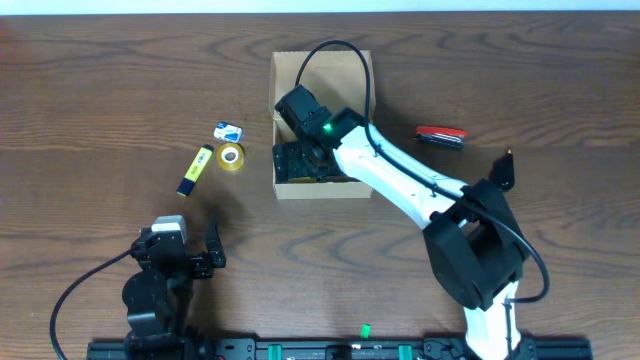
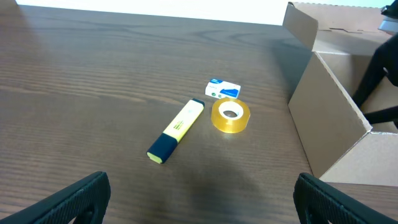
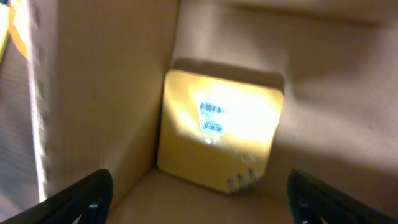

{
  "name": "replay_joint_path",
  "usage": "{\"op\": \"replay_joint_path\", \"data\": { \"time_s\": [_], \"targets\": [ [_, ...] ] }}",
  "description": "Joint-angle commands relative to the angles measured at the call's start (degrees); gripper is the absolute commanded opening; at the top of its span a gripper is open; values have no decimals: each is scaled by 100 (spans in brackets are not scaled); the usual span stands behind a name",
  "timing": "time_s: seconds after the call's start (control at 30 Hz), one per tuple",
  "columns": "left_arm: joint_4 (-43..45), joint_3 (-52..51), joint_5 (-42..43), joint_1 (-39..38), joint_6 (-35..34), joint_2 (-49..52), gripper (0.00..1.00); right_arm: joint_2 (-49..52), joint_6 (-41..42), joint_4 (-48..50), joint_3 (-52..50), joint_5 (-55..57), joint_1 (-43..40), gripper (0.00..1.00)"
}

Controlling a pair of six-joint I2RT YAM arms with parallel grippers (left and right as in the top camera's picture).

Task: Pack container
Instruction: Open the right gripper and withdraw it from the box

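Inside the container (image 1: 330, 78), my right gripper (image 3: 199, 190) hangs with jaws spread wide, holding nothing.
A small yellow box (image 3: 221, 130) lies in a corner of its floor. The container sits mid-way across the table (image 1: 100, 100); my left gripper (image 2: 199, 193), also wide and empty, hovers left of it, well apart.

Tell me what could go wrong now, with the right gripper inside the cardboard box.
1. The right gripper is open and low inside the container, close to its walls; lifting out at an angle could catch a wall and drag the box.
2. Its open fingers are near the yellow box and might snag it on the way out.
3. The tape roll, highlighter and small blue-white item lie close together; picking one may knock another.
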Motion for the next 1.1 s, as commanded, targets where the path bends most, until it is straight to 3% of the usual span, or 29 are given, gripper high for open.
{"op": "replay_joint_path", "data": {
  "time_s": [0.0, 0.4, 0.5, 0.9, 1.07],
  "targets": [
    [-15, -120, 22, 20, -20, -35, 95, 90, -258, -286, 503, -33, -17, 87],
    [-15, -120, 20, 20, -22, -35, 95, 87, -2024, -2758, 3226, 691, -525, 88],
    [-15, -120, 22, 20, -20, -35, 95, 87, -2524, -3235, 3832, 1338, -769, 90],
    [-15, -120, 22, 20, -20, -35, 95, 90, -5106, -3283, 3919, 1648, -2352, 96],
    [-15, -120, 22, 20, -22, -35, 95, 92, -5790, -3274, 3779, 846, -3154, 96]
  ]
}}
